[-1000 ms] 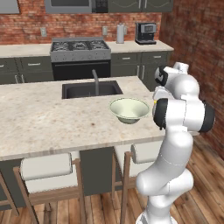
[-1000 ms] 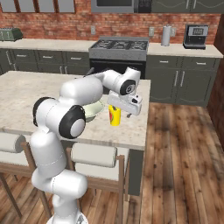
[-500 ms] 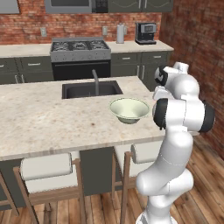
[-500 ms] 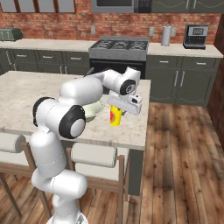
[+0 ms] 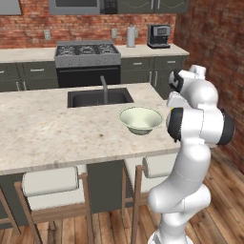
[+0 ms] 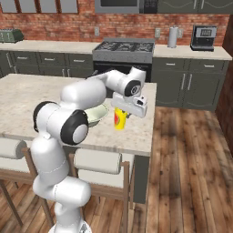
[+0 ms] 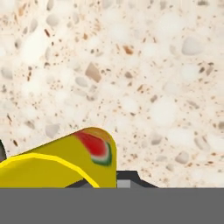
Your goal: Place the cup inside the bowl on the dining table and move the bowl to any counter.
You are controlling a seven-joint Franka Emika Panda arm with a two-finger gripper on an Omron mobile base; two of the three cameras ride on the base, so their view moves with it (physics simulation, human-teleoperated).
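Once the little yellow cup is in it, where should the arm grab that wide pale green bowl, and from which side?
Probably by the cream rim of the wide pale green bowl, coming straight down from above. The bowl sits upright and open on the beige speckled stone table, and its rounded wall looks too broad to span. One finger inside and one outside suits the thin rim; the edge away from the black sink leaves more room.

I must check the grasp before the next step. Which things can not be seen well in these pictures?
- Pincer fingertips: right base view, the hand's body covers them; hand view, the bottom band cuts them off.
- The cup: left base view, behind the arm; hand view, cut by the edge.
- The bowl: right base view, mostly behind the arm; plain in the left base view.
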